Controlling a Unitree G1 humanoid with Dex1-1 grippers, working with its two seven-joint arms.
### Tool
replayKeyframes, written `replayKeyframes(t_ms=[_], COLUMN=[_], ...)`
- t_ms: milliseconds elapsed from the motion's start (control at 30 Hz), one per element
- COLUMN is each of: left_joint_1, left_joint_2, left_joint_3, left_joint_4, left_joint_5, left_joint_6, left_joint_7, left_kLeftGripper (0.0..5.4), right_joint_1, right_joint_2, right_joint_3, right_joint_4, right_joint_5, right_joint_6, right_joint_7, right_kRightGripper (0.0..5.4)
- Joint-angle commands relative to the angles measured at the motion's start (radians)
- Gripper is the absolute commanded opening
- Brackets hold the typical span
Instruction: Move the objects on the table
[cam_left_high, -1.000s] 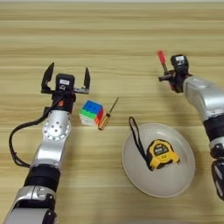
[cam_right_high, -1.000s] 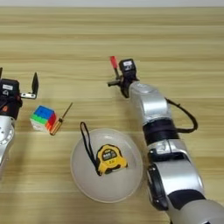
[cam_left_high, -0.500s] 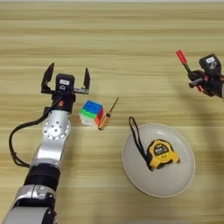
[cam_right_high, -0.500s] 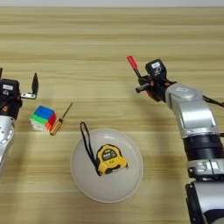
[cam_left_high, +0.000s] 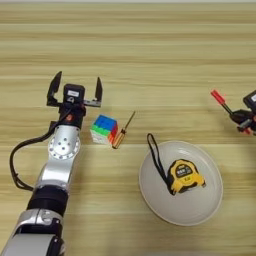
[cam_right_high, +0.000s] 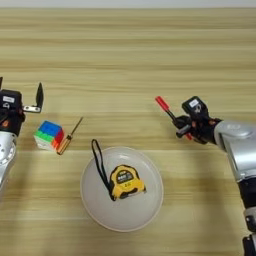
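Right gripper (cam_right_high: 186, 127) carrying red marker (cam_right_high: 167, 109) rightward since earlier frames, fingers clamping it; left gripper (cam_left_high: 75, 92) idling wide open beside cube (cam_left_high: 104, 129).

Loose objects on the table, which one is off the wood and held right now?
The red marker, pinched in the right tool. The cube and screwdriver lie on the table beside the open left tool.

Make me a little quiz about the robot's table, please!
1. True or false: the tape measure lies on the white plate.
2. What does the right gripper hold? A) red marker B) puzzle cube C) screwdriver
3. What lies right beside the puzzle cube?

Key: 1 true. 2 A, the red marker. 3 the screwdriver. The open left gripper is to the left of the cube.
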Motion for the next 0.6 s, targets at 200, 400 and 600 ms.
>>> replayKeyframes(t_ms=[200,400,600], left_joint_1=[-0.014,-0.012,-0.012], left_joint_2=[0.01,0.011,0.011], left_joint_3=[-0.001,-0.001,-0.001], left_joint_4=[0.009,0.006,0.006], left_joint_5=[-0.005,-0.006,-0.006], left_joint_6=[-0.011,-0.011,-0.012], left_joint_7=[-0.006,-0.007,-0.008], left_kLeftGripper=[5.4,5.4,5.4], right_joint_1=[0.04,0.047,0.046], right_joint_2=[-0.023,-0.001,0.021], right_joint_3=[0.041,0.066,0.091], right_joint_4=[-0.001,0.021,0.041], right_joint_5=[-0.035,-0.054,-0.075], right_joint_6=[-0.019,-0.008,-0.007], right_joint_7=[0.006,-0.024,-0.05], right_kRightGripper=[0.42,0.42,0.42])
